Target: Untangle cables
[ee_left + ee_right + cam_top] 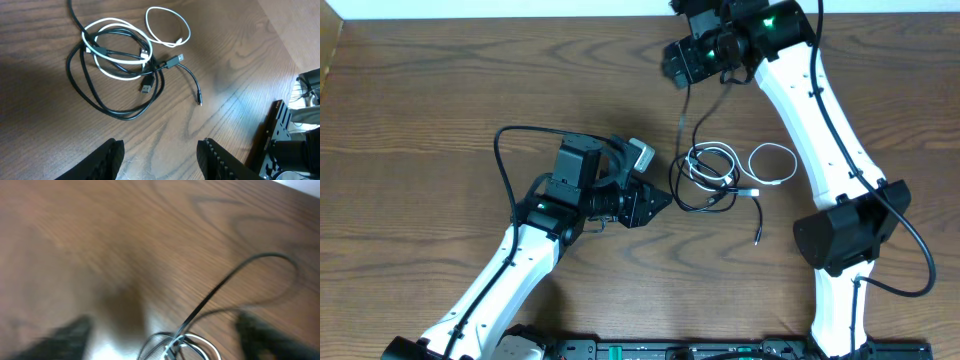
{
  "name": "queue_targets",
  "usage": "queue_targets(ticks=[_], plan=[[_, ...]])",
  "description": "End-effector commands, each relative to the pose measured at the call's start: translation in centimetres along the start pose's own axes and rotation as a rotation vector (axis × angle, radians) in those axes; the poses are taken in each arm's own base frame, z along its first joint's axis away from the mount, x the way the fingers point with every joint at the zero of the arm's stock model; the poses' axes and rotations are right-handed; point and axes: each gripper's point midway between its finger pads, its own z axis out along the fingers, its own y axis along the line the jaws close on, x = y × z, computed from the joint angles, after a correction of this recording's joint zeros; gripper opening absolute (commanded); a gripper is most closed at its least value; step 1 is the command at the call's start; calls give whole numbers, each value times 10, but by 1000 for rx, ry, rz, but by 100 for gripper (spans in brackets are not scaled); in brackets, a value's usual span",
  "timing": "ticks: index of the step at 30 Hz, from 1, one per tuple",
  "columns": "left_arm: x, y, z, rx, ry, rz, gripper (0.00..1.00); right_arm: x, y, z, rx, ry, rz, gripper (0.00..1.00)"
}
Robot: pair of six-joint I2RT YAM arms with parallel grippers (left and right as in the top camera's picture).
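The cables (705,175) lie knotted mid-table: black cords looped with a white one (120,65), plugs showing in the tangle. A separate white loop (772,163) (167,27) lies to their right, and one black tail (199,97) trails toward the front. A black strand (682,115) (225,282) rises from the knot toward my right gripper (678,72), which hangs open above and behind it; the strand passes between the blurred fingers (162,322) without being pinched. My left gripper (665,202) (160,145) stands open just left of the knot, only bare table between its fingers.
The table's far edge meets a white wall (520,8) just behind the right gripper. The right arm's base (840,235) stands right of the white loop. A black frame (280,140) shows at the right in the left wrist view.
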Motion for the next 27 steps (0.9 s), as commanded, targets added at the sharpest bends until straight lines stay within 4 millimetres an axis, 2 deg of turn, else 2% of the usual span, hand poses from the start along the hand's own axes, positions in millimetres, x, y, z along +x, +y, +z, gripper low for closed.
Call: queue_targets(ticks=[1,3,5,7,10,14,16,20,27], plan=[[3,2,1,-9,11,-16,52,-14,4,-32,14,-66,-4,99],[6,3,1,-10,20,-23,52,-11,-29,-48,223,-75,127,99],[8,3,1,-11,28,-29,52,1,-63,-75,457,-79,248,99],[9,3,1,-12,33,-33,52,15,-72,-91,544,-48,283,99],[9,4,1,-16,32,-32,52,41,-63,-92,514,65,286,99],[9,7,1,-38,30,-33,52,95,-52,-79,463,302,310,99],[10,7,1,-38,32,-35,52,116,-52,-73,481,373,377,99],[11,4,0,-23,40,-40,52,139,-54,-55,515,426,469,99],[16,5,0,-26,56,-52,59,176,-58,-1,518,469,539,99]])
